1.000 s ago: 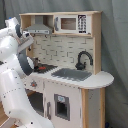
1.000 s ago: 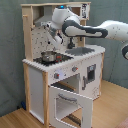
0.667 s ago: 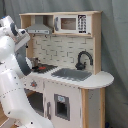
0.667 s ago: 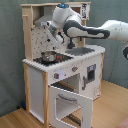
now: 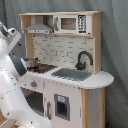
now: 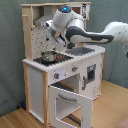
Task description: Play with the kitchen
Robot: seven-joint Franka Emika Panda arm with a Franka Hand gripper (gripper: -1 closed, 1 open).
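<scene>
- The kitchen [image 6: 65, 75] stands on the floor in front of a grey curtain [image 5: 115, 60], and both exterior views show it.
- Your arm [image 6: 95, 35] reaches over the worktop [image 5: 95, 80] from the second exterior view's right, and the wrist hangs in front of the hob [image 6: 54, 58], off to its side.
- The gripper [image 6: 56, 40] points down and toward the pegboard back. The fingers are fully open, and I see nothing held in them.
- A small pot [image 6: 48, 55] sits on the hob, lower than the gripper and off to its side. I think this is why the arm is held so high: it can move across and then down to the pot.
- The oven door [image 6: 67, 102] hangs open below the hob, so the front is free to reach inside.
- The sink [image 5: 71, 74] and the faucet [image 5: 83, 59] are on the other side of the worktop, well apart from the gripper.
- If you go down, watch the hood [image 5: 39, 28] above the hob; it is near the wrist.
</scene>
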